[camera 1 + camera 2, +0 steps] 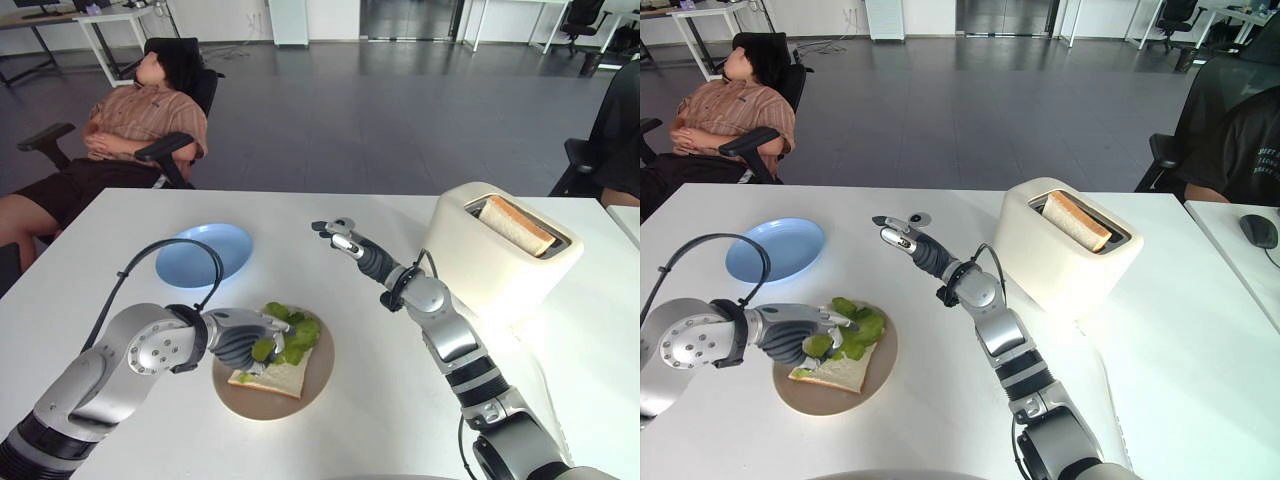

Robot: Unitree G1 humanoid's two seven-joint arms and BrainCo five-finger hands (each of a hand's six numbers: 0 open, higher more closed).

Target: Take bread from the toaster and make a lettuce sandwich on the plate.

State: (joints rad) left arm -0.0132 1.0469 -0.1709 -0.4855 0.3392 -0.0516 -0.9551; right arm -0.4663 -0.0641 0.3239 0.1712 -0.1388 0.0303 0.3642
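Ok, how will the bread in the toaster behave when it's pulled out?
Probably light and fairly stiff: the bread stands unsagging in the toaster slot. It sticks well above the slot, so it should lift out freely, though hard squeezing may crush it.

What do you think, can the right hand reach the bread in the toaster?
Probably yes: the right hand hovers open left of the toaster, nothing lies between, and the bread pokes out on top.

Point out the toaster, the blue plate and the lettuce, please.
toaster (pixel 480 265), left eye view, front wall.
blue plate (pixel 238 248), left eye view, bare right side.
lettuce (pixel 304 331), left eye view, rightmost leaf.
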